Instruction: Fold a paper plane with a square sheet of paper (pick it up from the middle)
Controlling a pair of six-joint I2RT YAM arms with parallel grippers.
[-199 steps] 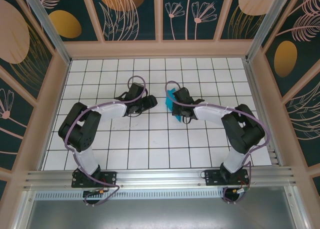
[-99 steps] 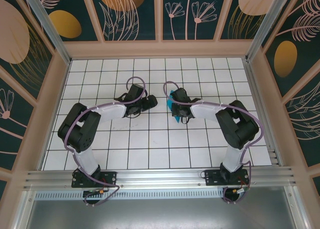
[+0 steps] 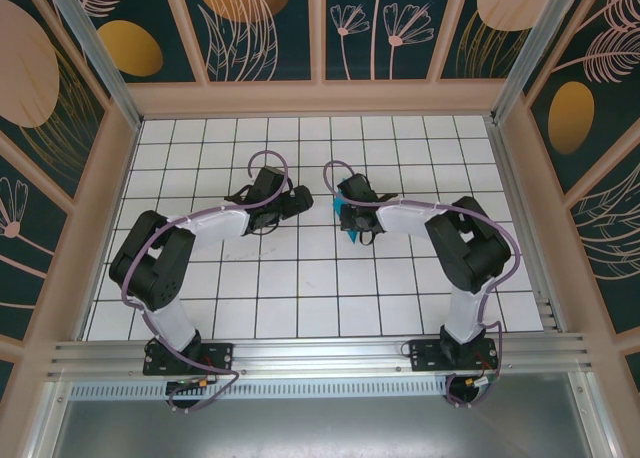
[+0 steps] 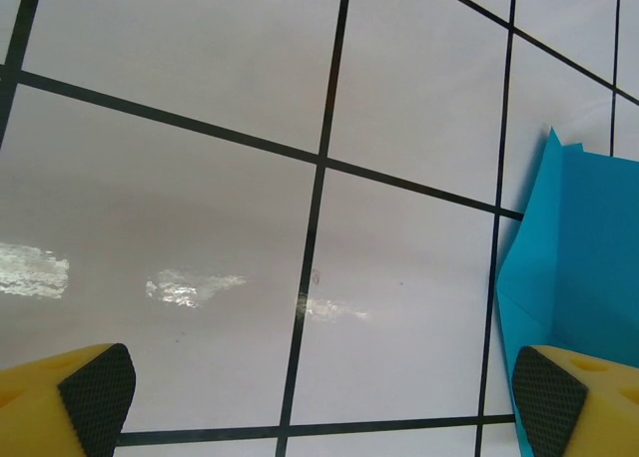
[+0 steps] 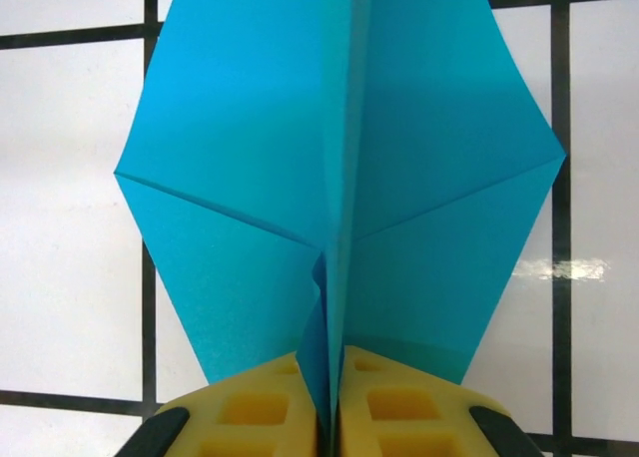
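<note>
From above, the left hand [image 3: 306, 200] and right hand [image 3: 349, 206] face each other near the middle of the tiled tabletop [image 3: 300, 278], a bit of folded cyan paper [image 3: 342, 218] at the right hand's tip. The left wrist camera shows its yellow fingers [image 4: 90, 397] spread wide with nothing between them, the paper's edge just beside one finger. In the right wrist camera, the fingers [image 5: 250, 412] are pressed together on the paper's centre crease, its flaps spreading to either side.
</note>
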